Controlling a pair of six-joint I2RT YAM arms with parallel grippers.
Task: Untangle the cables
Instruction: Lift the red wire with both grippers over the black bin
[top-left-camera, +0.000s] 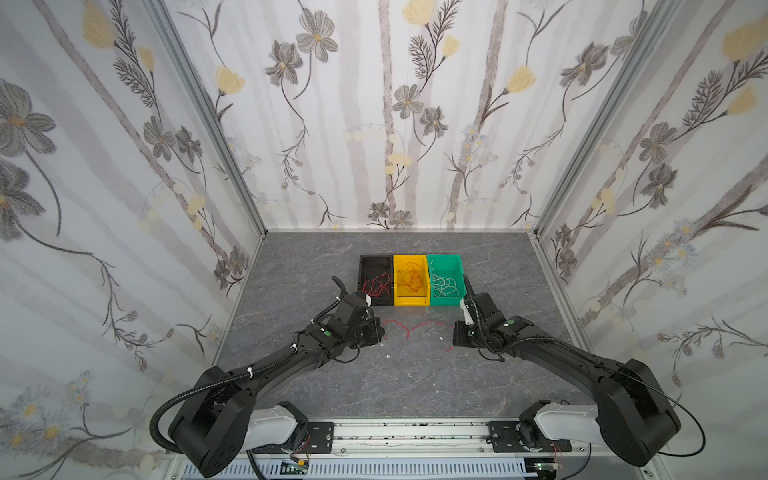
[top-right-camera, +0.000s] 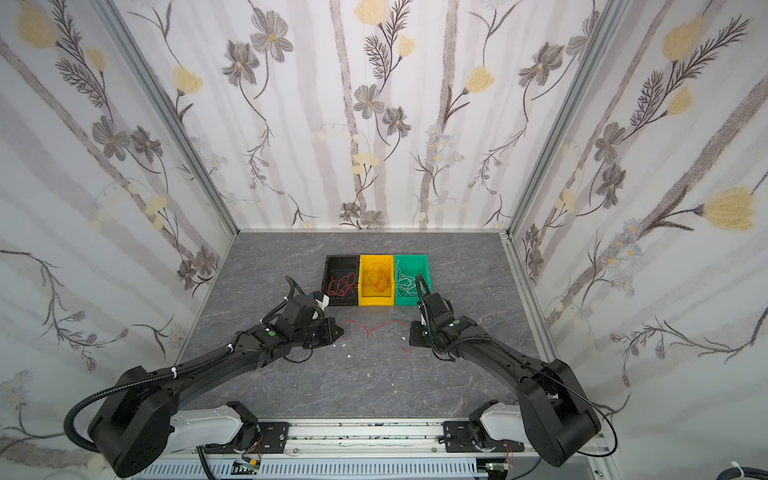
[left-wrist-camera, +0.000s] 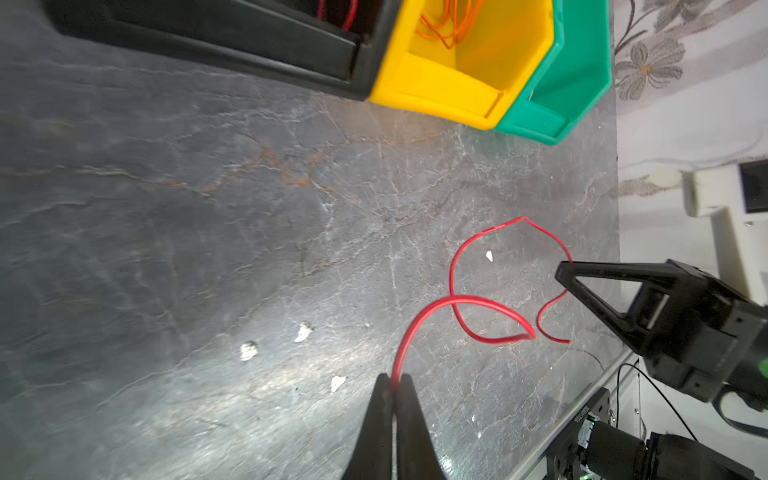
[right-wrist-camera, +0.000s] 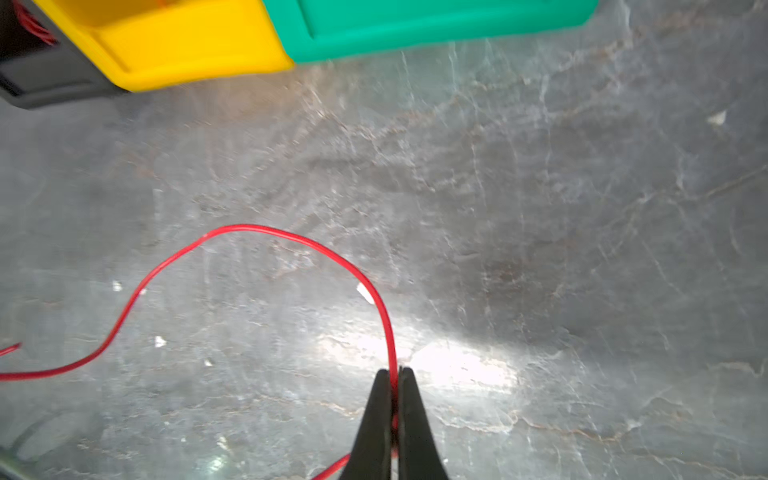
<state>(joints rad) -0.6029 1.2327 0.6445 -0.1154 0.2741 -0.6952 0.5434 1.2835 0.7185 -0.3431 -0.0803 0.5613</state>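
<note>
The red cable (top-left-camera: 419, 326) runs in loops across the middle of the table (top-left-camera: 316, 266), between both grippers. Only the wrist views show the grips: left gripper (left-wrist-camera: 392, 376) and right gripper (right-wrist-camera: 397, 370) each pinch it tight. Only the top views show the white cables (top-left-camera: 444, 284) in the green bin (top-left-camera: 444, 257), which stands toward the back edge beside the yellow bin (top-left-camera: 409, 257) and the black bin (top-left-camera: 376, 258).

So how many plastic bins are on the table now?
3, side by side in a row: black plastic bin left, yellow plastic bin middle, green plastic bin right. None seems hidden.
</note>
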